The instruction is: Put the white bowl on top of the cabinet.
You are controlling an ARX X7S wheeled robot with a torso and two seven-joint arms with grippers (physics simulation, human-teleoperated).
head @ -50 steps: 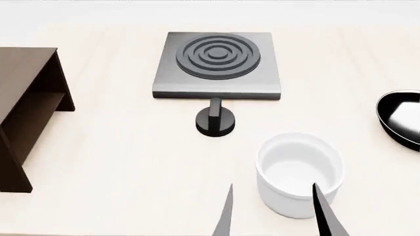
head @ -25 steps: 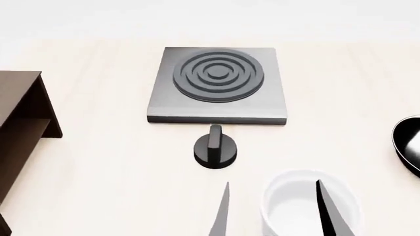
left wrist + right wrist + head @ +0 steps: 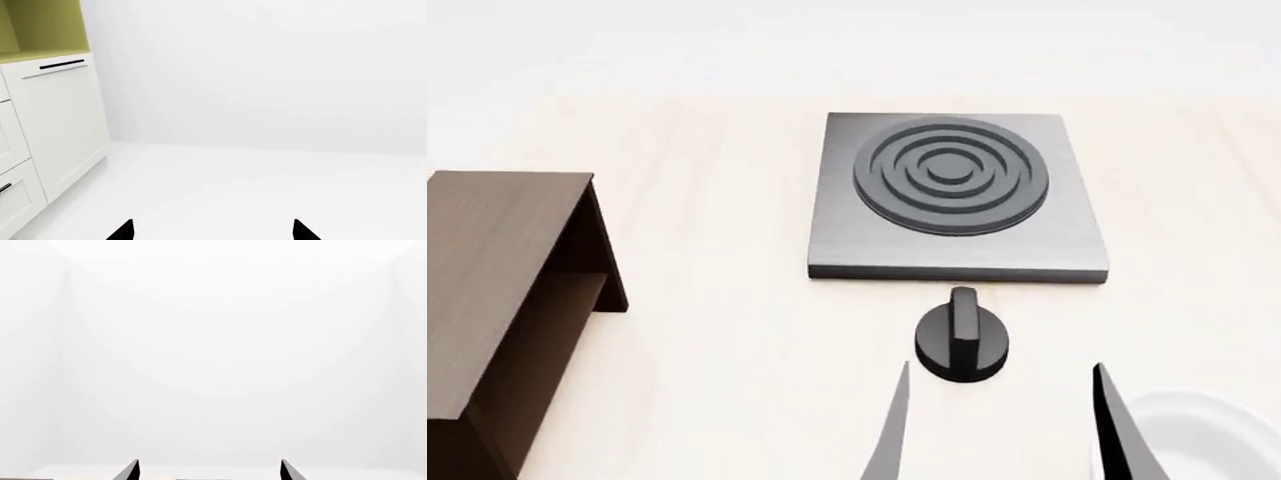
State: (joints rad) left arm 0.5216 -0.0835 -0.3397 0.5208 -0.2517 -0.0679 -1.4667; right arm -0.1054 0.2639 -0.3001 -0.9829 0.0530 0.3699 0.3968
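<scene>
Fingers of my right gripper [image 3: 1001,425] stand apart, grasping nothing; the white bowl [image 3: 1208,440] sits just right of them. I should centre over its rim before closing. The cabinet [image 3: 501,260] waits far left.

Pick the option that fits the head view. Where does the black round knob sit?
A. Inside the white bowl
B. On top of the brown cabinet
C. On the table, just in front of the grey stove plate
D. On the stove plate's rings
C. The black knob stands on the pale table, just on the near side of the grey stove plate, apart from the cabinet and the white bowl.
</scene>
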